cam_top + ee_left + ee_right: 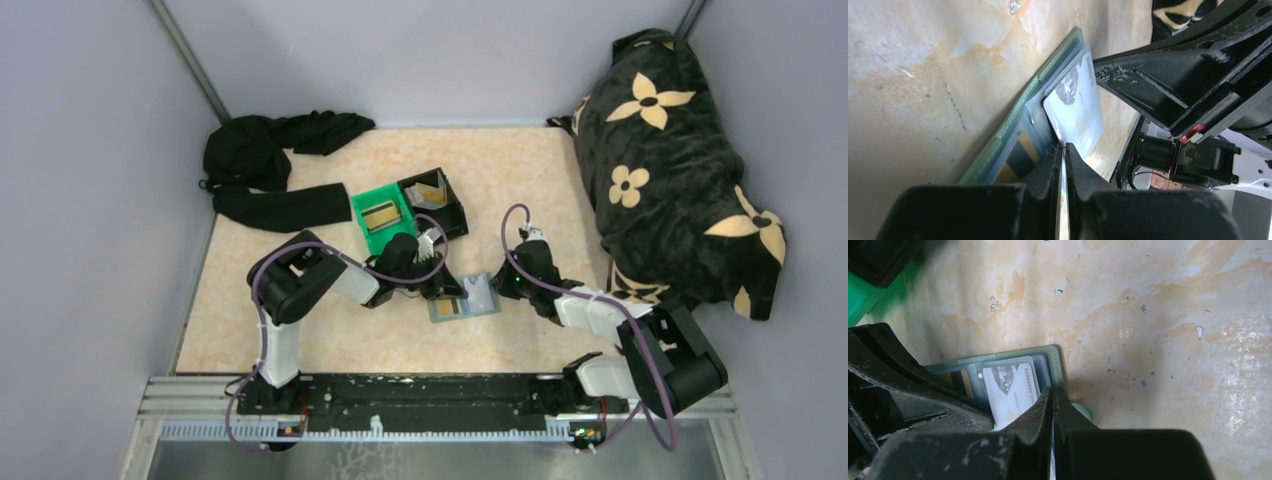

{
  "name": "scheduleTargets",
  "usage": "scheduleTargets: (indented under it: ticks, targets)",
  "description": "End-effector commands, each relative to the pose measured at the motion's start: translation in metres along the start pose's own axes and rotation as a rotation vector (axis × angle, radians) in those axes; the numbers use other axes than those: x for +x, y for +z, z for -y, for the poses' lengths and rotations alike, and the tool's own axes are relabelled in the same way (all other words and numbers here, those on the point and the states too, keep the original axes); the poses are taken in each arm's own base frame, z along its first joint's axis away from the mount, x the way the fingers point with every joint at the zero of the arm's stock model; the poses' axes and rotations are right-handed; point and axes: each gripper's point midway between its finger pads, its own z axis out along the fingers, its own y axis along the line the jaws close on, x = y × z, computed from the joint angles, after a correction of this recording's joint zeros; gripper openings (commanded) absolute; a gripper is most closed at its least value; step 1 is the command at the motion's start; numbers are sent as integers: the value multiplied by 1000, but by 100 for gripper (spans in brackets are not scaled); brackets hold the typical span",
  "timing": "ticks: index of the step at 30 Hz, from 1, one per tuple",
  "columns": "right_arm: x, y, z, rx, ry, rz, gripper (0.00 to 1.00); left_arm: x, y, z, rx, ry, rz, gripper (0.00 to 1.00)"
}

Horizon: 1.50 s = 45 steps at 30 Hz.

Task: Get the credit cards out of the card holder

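Note:
The grey-blue card holder [478,296] lies open on the table between both arms. My left gripper [447,290] is at its left panel; in the left wrist view the gripper [1064,146] is shut on the edge of a pale grey credit card [1075,107] that sticks partly out of the holder [1013,125]. A tan-gold card with a dark stripe [1020,156] sits in the panel beside it. My right gripper [503,284] is at the holder's right edge; in the right wrist view the gripper [1052,389] is shut on the holder's rim [1055,360], next to the pale card [1010,387].
A green bin [380,215] and a black bin [437,198], each with a tan card inside, stand just behind the left gripper. Black cloth [270,165] lies at the back left. A large black floral bag [670,150] fills the right side.

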Motion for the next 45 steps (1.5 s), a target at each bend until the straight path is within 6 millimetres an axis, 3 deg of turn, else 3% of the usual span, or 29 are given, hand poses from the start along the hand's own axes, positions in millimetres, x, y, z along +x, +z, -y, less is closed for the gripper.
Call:
scheduleTargets:
  ticks: [1, 5, 12, 26, 34, 35, 37, 38, 41, 45]
  targets:
    - [36, -1, 18, 46, -10, -133, 0, 2, 6, 3, 36, -4, 1, 6]
    - [39, -1, 19, 45, -10, -141, 0, 2, 7, 4, 36, -7, 1, 0]
    - [39, -2, 20, 49, -12, -140, 0, 0, 7, 6, 49, -14, 4, 0]
    - [31, 6, 17, 43, 9, -138, 0, -4, -29, 7, 54, -30, 45, 0]
    - [21, 6, 14, 37, -3, -124, 0, -3, -34, 3, 38, -41, 38, 0]
    - [19, 6, 13, 37, -10, -117, 0, -2, -32, 3, 37, -51, 30, 4]
    - [16, 3, 12, 31, -20, -104, 0, 0, -30, 2, 38, -71, 14, 29]
    - [14, 2, 12, 33, -26, -92, 0, 0, -29, 1, 34, -79, 12, 35]
    - [12, -2, 20, 88, -34, -97, 0, 3, -29, -6, 3, -103, 4, 38]
    - [31, -5, 24, 81, -10, -151, 0, 1, -30, -12, -44, -95, 14, 37]
